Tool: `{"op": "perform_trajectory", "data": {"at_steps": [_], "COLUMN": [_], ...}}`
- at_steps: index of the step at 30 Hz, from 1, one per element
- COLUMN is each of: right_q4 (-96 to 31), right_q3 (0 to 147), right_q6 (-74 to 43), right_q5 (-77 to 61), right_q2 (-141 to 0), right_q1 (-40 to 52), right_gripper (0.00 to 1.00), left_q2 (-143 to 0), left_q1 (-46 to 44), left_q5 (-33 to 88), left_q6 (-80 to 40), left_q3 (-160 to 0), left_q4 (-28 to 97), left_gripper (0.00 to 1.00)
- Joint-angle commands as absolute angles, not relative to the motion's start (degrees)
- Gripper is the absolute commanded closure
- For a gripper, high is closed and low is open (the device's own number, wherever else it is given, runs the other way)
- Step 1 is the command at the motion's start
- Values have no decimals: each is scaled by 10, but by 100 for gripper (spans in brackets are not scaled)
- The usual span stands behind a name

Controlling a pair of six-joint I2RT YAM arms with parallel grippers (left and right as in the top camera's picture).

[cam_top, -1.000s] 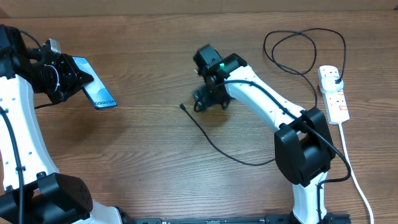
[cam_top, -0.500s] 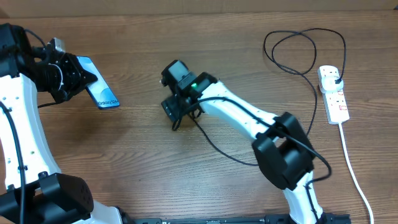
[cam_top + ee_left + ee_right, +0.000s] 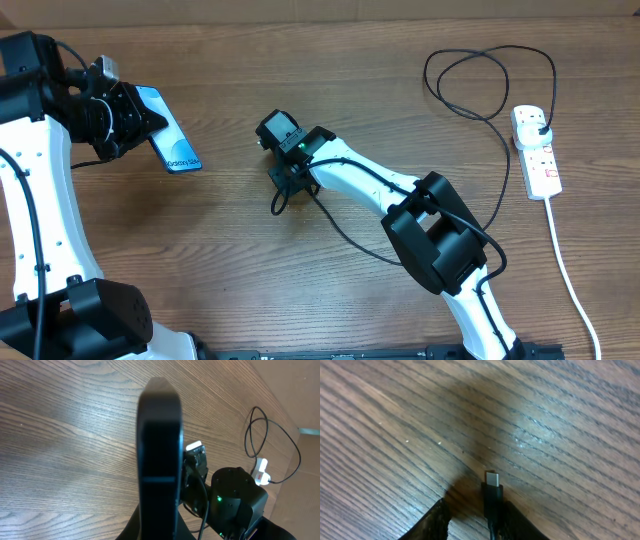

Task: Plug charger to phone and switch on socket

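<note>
Right wrist: your right claw (image 3: 474, 512), now narrower, loosely flanks the slim metal-tipped charger (image 3: 492, 492); left claw (image 3: 135, 118) clamps the glossy phone (image 3: 176, 150).

A slim rectangular smartphone (image 3: 172, 143) with dark edges and a lit light-blue screen sits at about 10 o'clock, raised off the wooden table and tilted, screen facing up. A long thin black charger cable (image 3: 345, 238) snakes across the middle; its small black connector tip (image 3: 492, 481) with a silver end lies flat on the wood near the centre. The cable loops widely at 1 o'clock and ends in a white plug (image 3: 541, 124) seated in a white elongated power strip (image 3: 540, 160) lying at 3 o'clock, red-marked switches showing.
</note>
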State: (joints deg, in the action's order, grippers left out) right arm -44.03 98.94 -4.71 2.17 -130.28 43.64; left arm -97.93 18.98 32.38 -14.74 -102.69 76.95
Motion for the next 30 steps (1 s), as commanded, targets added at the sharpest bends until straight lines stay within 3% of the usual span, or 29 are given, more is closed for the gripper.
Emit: {"op": "perform_trajectory", "data": {"at_steps": [1,9,15,21,30], "right_q4": [-442,-421,-420,-428,-543], "right_q3": [984,984,984,984,1021], "right_q6": [-42,-42,-40,-29,-33], "right_q5": [29,29,30,27,-16], "right_q2": [-1317,-1317,-1317,-1317,-1274], "right_q1": [438,437,436,435,399], "right_gripper": [68,70,66,96,96], "left_q2": [-965,-965,-965,-965,-965], "left_q1": [187,187,187,187,188], "left_q5": [341,342,342,342,390], "left_q6": [-137,-137,-137,-137,-136], "left_q3": [-1037,-1037,-1037,-1037,-1037], "left_q4": [767,766,767,767,753], "left_gripper": [96,96,96,96,96]}}
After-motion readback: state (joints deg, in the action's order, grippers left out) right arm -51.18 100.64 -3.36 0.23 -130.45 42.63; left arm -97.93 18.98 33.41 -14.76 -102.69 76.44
